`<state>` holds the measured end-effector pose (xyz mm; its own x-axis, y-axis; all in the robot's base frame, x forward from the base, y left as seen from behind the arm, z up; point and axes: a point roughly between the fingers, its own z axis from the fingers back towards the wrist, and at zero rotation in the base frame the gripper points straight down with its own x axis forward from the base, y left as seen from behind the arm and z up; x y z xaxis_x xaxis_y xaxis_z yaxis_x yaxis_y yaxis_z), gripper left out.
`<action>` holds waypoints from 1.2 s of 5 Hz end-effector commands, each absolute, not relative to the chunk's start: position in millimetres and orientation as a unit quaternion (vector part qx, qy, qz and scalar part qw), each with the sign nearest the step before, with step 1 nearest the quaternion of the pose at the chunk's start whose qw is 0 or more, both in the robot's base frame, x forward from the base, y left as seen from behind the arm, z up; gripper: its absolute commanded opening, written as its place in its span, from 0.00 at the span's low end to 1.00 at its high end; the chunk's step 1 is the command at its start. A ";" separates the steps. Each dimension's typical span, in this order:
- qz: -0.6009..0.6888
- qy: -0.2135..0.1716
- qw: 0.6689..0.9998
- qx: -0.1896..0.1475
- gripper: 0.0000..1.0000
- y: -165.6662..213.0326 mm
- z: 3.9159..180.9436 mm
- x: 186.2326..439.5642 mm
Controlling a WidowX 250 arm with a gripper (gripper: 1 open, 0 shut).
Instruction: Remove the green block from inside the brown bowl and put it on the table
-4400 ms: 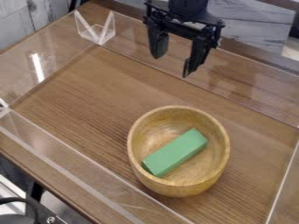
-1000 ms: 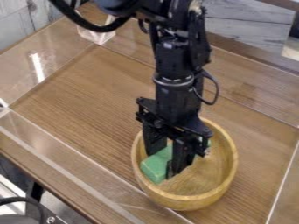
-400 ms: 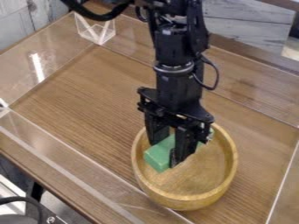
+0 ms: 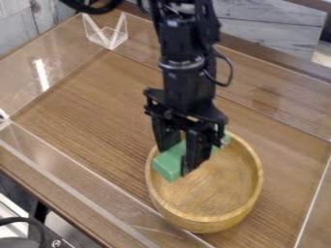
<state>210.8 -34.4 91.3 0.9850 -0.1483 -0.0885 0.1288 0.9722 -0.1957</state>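
Note:
The green block (image 4: pixel 169 165) hangs between the black fingers of my gripper (image 4: pixel 183 167), which is shut on it. The block is lifted clear of the bowl's floor and sits about level with the rim at the bowl's left side. The brown bowl (image 4: pixel 239 199) is a round light wooden bowl at the lower right of the table (image 4: pixel 91 107). The arm comes down from the top of the view, with the gripper pointing almost straight down. Much of the block is hidden behind the fingers.
Low clear plastic walls (image 4: pixel 58 170) edge the tabletop, with a folded clear piece (image 4: pixel 106 29) at the back left. Bare wood surface lies to the left of and behind the bowl.
Since the oldest frame the arm came down into the bowl and shut on the block. Over the last second the gripper has lifted the block off the bowl floor, up and slightly left.

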 end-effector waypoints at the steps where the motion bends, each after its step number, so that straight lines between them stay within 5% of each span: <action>1: -0.067 0.008 0.993 -0.096 0.00 -21.9 116.8 220.5; 4: -0.045 -0.027 0.996 -0.078 0.00 96.3 144.2 202.0; 6: -0.057 -0.029 0.996 -0.069 0.00 105.5 110.2 207.0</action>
<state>202.3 103.0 101.3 0.9937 -0.1061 0.0360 0.1105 0.9809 -0.1601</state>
